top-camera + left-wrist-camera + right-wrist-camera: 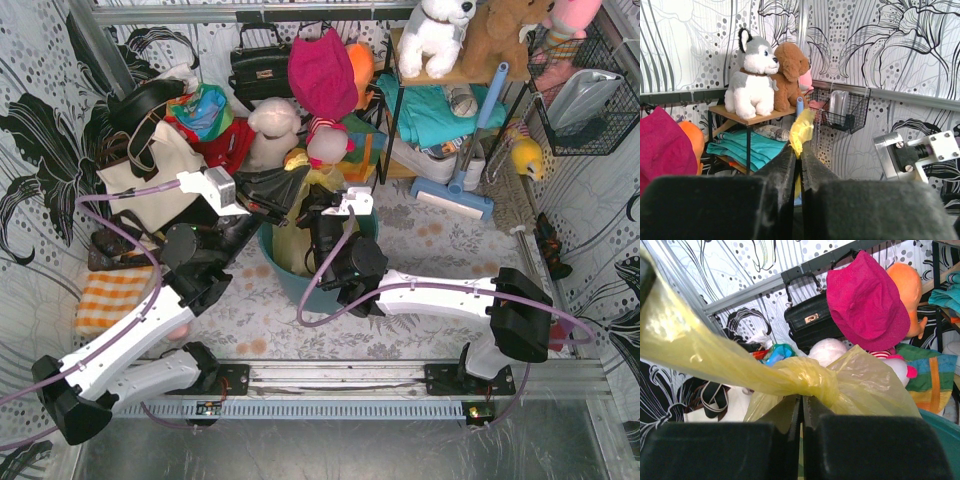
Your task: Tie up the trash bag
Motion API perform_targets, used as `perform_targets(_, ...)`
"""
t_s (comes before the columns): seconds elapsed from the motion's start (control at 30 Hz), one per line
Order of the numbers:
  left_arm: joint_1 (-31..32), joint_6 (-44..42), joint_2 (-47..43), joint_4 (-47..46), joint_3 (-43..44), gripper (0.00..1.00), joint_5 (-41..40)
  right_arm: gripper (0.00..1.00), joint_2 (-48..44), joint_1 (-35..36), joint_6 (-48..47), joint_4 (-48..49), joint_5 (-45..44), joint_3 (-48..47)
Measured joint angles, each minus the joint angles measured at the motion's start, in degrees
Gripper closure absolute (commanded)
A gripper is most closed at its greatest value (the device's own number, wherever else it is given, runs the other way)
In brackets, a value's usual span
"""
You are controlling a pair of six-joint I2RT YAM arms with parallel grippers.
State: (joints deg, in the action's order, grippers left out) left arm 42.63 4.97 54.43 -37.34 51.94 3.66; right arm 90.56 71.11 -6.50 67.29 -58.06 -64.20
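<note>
we log: bag [296, 240], yellow, sitting in the teal bin [300, 285] mid tabletop [440, 245]. left end effector [799, 150] slightly open around a bag tail. right end effector [801, 401] clamped at the bag's twisted neck. crowding close behind the bin we note: tote [150, 175], pink hat [322, 70], handbag [260, 65], plush toys [275, 130].

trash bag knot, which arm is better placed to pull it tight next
Probably left: the left gripper is slightly open around the trash bag tail, stretched from the knot. The right gripper pinches just under the knot, anchoring it.
</note>
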Motion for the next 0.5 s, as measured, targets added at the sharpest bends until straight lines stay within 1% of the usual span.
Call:
perform_targets(0.07,0.0,0.04,-0.42,0.61,0.0,0.46,0.02,1.0,0.39,-0.37,0.28,1.73,0.17,0.02)
perform_targets(0.13,0.0,0.11,-1.14,1.51,0.02,0.31,-0.09,1.0,0.87,-0.55,0.66,3.17,0.17,0.04)
perform_targets(0.2,0.0,0.13,-2.1,2.54,0.02,0.26,-0.61,1.0,1.33,-0.66,1.03,3.96,0.2,0.04)
perform_targets(0.3,0.0,-0.13,-3.91,5.7,0.55,0.24,-3.06,1.0,1.6,-0.66,1.31,3.98,0.35,0.04)
perform_targets(0.5,0.0,-1.07,-7.19,13.42,3.67,0.19,-13.25,1.0,1.64,-0.66,2.29,3.87,0.61,0.04)
